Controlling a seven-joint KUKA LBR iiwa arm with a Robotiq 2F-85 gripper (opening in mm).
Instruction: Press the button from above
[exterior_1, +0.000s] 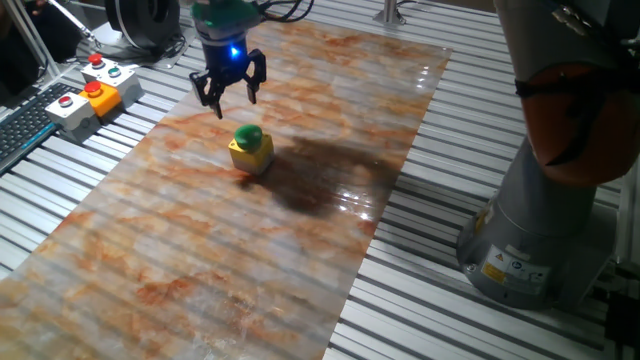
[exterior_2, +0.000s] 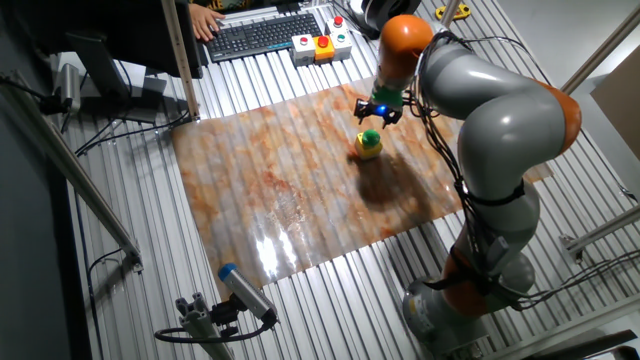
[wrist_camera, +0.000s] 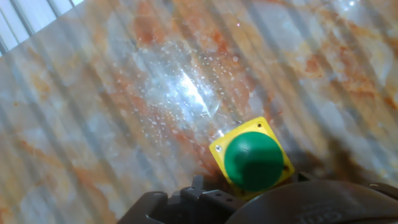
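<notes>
Hand hangs above the table, fingers apart and holding nothing. Button sits below, slightly offset; hand is not yet centred over it.

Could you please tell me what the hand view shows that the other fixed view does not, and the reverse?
Only the hand view shows the screws in the corners of the yellow cube-like box under the round green dome-shaped push button.

Only the other fixed view shows the two-finger gripper hanging above that button, the grey and orange arm, the black keyboard and the grey boxes with red buttons.

Both show the green button on its yellow box, standing on the orange-veined marbled sheet.
</notes>
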